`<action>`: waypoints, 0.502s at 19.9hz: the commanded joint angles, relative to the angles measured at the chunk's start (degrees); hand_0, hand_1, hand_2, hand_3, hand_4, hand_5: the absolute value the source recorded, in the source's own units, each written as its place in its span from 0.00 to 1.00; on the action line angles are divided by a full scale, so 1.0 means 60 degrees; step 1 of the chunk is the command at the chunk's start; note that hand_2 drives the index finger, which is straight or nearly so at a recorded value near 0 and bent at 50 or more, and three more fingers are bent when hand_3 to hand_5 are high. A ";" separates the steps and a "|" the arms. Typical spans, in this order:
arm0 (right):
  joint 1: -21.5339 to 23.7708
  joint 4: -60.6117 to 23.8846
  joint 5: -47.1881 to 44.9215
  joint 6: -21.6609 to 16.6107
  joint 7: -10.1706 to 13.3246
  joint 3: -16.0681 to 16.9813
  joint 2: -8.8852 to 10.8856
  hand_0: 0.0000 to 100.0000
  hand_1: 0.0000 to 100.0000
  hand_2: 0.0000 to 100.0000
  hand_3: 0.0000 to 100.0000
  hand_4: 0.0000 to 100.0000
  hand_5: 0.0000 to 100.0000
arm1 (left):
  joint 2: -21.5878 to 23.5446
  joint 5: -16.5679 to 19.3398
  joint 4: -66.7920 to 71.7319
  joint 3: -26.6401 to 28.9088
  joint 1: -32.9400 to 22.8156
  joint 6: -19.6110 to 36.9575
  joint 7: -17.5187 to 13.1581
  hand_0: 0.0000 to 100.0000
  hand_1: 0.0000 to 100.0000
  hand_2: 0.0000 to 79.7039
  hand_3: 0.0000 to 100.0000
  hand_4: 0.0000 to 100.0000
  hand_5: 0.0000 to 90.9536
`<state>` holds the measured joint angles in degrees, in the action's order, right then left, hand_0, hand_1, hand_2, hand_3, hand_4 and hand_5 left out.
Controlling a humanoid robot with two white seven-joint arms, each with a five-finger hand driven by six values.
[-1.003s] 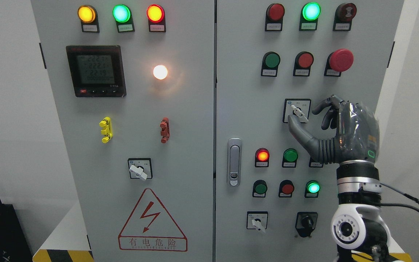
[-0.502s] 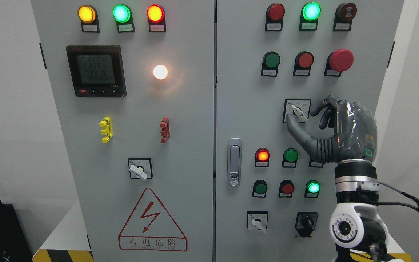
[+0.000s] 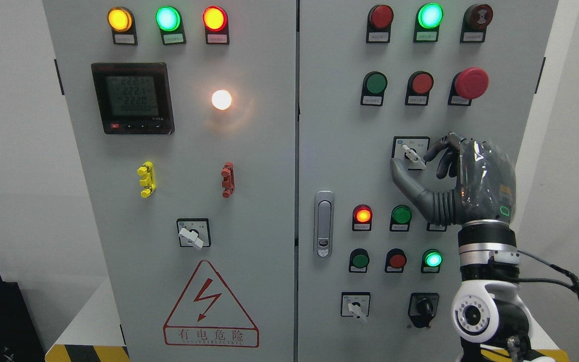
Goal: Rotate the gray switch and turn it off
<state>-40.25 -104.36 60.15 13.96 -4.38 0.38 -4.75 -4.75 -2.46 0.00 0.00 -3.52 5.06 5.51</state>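
Head view shows the cabinet, then the right robot hand half open around the switch on the right door; its lever slants upper-left to lower-right, between thumb and forefinger, not clearly gripped.

Gray switch: small pale lever knob on a square black-framed plate, mid-right cabinet door, lever tilted diagonally from upper left down to lower right.
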 commanded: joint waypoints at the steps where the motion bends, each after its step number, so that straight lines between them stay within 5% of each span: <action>1: -0.0016 0.0064 0.0010 0.0002 -0.0003 0.0186 0.0001 0.07 0.39 0.62 0.89 0.91 1.00 | 0.0000 0.0000 0.0146 -0.0015 0.0000 -0.0008 -0.0040 0.12 0.39 0.00 0.00 0.00 0.00; 10: -0.0089 0.0137 0.0068 0.0017 -0.0018 0.0186 0.0001 0.09 0.40 0.62 0.90 0.91 1.00 | 0.0000 0.0000 0.0132 -0.0015 0.0000 -0.0008 -0.0040 0.12 0.39 0.00 0.00 0.00 0.00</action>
<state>-40.54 -104.04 60.26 13.96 -4.44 0.16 -4.73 -4.75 -2.46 0.00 0.00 -3.52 5.06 5.35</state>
